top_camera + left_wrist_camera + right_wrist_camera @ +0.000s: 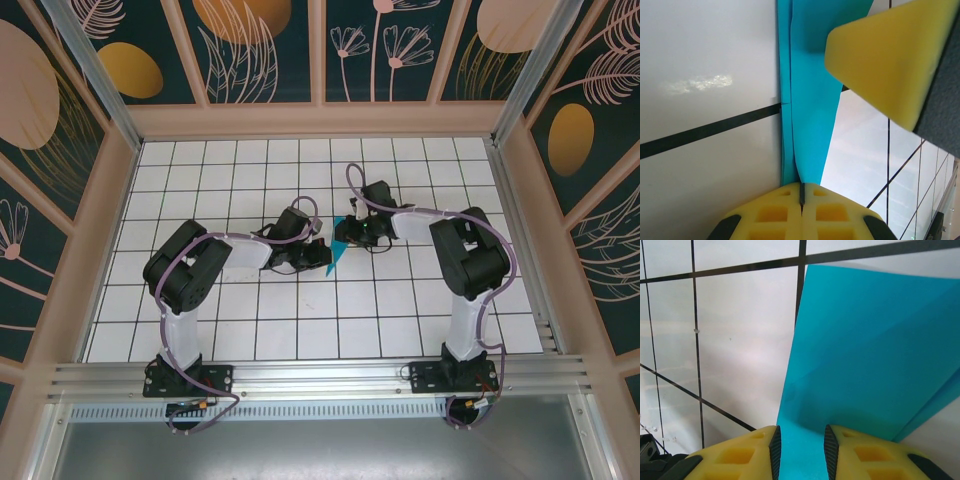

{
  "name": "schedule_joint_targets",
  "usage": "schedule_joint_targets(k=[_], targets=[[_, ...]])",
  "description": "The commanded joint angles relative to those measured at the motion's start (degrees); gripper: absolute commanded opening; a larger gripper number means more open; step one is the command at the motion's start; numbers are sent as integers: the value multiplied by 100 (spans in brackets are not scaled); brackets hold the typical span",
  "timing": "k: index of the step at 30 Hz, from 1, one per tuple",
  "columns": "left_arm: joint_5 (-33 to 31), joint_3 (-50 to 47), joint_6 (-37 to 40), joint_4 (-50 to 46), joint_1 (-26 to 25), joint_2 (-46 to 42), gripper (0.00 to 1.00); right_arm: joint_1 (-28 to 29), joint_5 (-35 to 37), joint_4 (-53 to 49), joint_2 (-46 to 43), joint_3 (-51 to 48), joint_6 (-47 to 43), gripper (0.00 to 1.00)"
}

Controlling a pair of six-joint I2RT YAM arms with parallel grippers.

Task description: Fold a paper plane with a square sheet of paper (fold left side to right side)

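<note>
Where left claw (801, 192) pinches, paper (810, 100) narrows

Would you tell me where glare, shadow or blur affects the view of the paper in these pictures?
Top external view: even light, but the teal paper is small, partly covered by the arms. Left wrist view: glare on the table; the right gripper's finger shadows the paper. Right wrist view: paper sharp, softly shaded low down.

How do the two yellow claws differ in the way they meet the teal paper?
The left claw is shut tight on a fold of the teal paper; the right claw is open, the paper running through its gap. The left claw reaches in from the left, the right claw from the right. Both are yellow.
</note>
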Motion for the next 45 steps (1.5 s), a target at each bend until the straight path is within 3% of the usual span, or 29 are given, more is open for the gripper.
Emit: schedule_joint_targets(k=[1,25,33,41,45], targets=[[-430,-290,116,-768,15,396,0,-284,663,-46,192,233,-284,33],[-412,-332,117,-738,19,370,0,-1056,834,-608,1059,1550,-770,34],[-377,-295,97,-724,17,320,0,-1261,779,-763,796,1810,-885,34],[-382,-248,100,-733,19,264,0,-963,181,-441,-489,837,-471,34],[-386,-225,122,-760,19,258,0,-595,-321,94,-438,403,-37,34]])
